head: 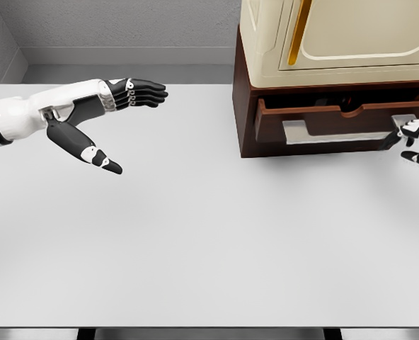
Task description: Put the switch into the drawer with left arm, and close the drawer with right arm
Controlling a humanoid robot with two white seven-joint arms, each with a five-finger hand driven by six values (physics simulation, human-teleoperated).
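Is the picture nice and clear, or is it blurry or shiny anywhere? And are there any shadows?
Head view: mostly clear with soft, even light and no glare on the white table; a faint shadow lies under the brown drawer and cabinet; edges look slightly smeared, especially the left hand fingers and the right hand, which the picture's edge cuts off.

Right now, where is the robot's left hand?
In the head view the left hand hangs open over the white table on the left side, well apart from the partly open drawer at the right.
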